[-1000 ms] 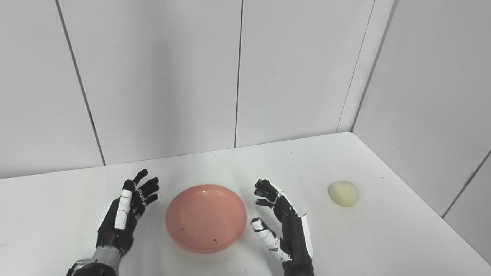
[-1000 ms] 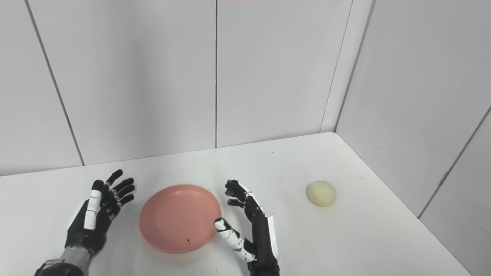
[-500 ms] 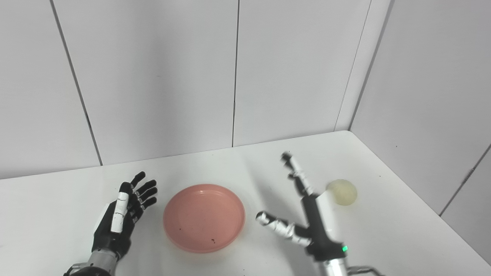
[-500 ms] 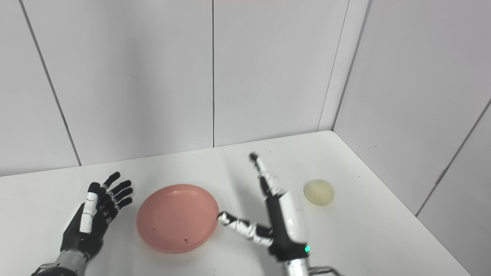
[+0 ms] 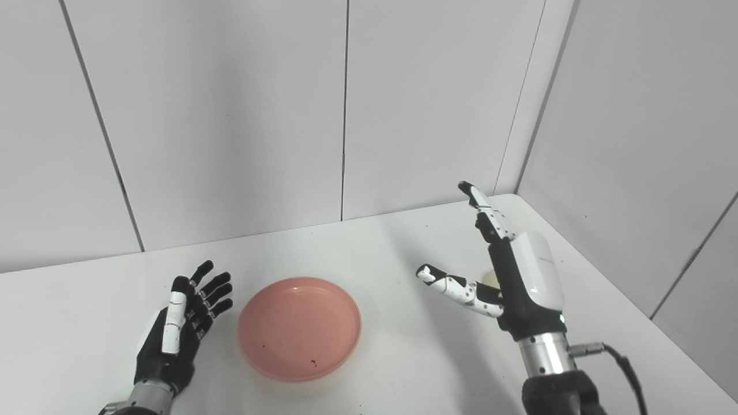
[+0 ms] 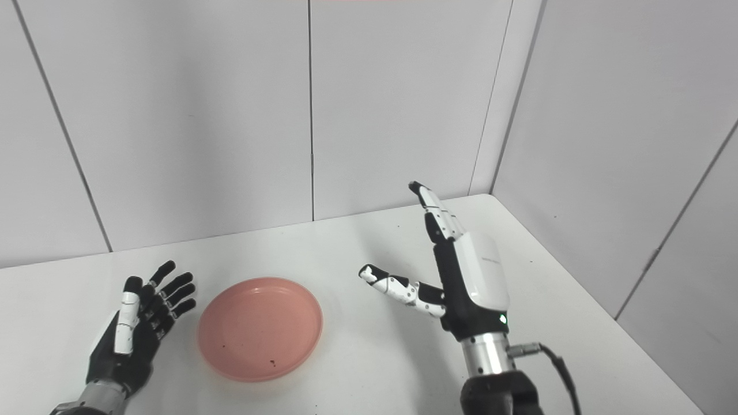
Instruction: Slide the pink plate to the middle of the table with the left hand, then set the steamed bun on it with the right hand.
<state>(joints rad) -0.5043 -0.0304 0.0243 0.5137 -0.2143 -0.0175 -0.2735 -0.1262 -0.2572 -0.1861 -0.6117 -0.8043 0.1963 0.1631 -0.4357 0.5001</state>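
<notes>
Right hand point(image 5: 513, 271), right of centre frame, is raised above the white table point(image 5: 375, 242), fingers spread wide, holding nothing. Left hand point(image 5: 179, 325), lower left, lies spread and empty beside the pink plate point(image 5: 300, 327), not touching. Only the left eye view shows a sliver of the steamed bun point(image 5: 490, 278) behind the right hand. No writing is readable.

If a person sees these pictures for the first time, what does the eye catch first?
First the pink plate, empty, the only strong colour on the white table. Next the right robot hand, raised and open to the right of the plate, nearly hiding the steamed bun. The left robot hand lies open left of the plate.
</notes>
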